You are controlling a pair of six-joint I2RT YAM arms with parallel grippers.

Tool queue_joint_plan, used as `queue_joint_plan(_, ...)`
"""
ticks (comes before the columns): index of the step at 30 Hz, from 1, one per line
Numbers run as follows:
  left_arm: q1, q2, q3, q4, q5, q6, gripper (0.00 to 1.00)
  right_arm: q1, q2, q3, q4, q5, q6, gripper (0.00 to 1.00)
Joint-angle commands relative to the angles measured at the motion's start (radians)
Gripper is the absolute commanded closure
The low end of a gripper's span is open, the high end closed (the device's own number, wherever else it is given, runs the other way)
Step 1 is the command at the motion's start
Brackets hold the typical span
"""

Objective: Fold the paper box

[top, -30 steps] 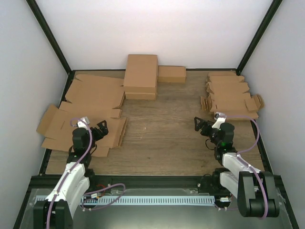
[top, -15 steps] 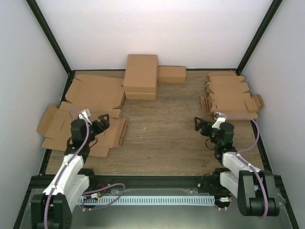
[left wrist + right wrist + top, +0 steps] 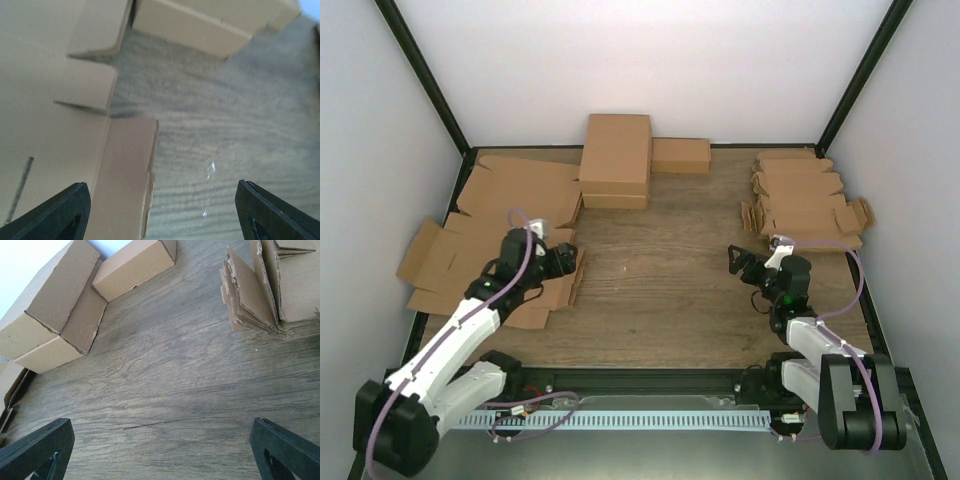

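The paper box blank (image 3: 470, 265) lies flat and unfolded at the table's front left, its side flaps spread out. My left gripper (image 3: 560, 262) hovers open and empty over the blank's right flap. In the left wrist view (image 3: 162, 220) the flap's right edge (image 3: 132, 170) lies between the fingertips (image 3: 65, 212), with bare wood to its right. My right gripper (image 3: 745, 262) is open and empty over bare wood at the right. In the right wrist view (image 3: 160, 455) it shows only wood between its fingertips (image 3: 37, 450).
A second flat blank (image 3: 520, 190) lies behind the first. Two stacked folded boxes (image 3: 616, 160) and a small short box (image 3: 680, 155) stand at the back centre. A stack of smaller notched blanks (image 3: 805, 200) lies at the back right, and also shows in the right wrist view (image 3: 260, 285).
My left arm has swung to the right, from the blank's middle to over its right flap. The right arm has not moved.
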Motion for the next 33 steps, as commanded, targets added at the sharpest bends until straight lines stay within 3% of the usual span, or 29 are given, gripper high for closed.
queue_joint_plan(1, -0.136, 0.094, 0.068, -0.125, -0.215, 0.038, 0.19, 0.01, -0.001, 0.044, -0.006, 0.015, 0.013, 0.0)
queue_joint_plan(6, -0.235, 0.168, 0.118, -0.185, -0.377, 0.05, 0.22, 0.01, 0.004, 0.048, -0.012, 0.015, 0.012, 0.0)
queue_joint_plan(16, -0.282, 0.322, 0.134, -0.173, -0.367, 0.071, 0.33, 0.01, 0.004, 0.049, -0.014, 0.016, 0.013, 0.0)
queue_joint_plan(20, -0.284, 0.358, 0.145, -0.188, -0.406, 0.069, 0.48, 0.01, 0.004, 0.05, -0.017, 0.016, 0.012, 0.0)
queue_joint_plan(33, -0.287, 0.461, 0.156, -0.177, -0.42, 0.073, 0.51, 0.01, 0.018, 0.057, -0.02, 0.015, 0.012, 0.0)
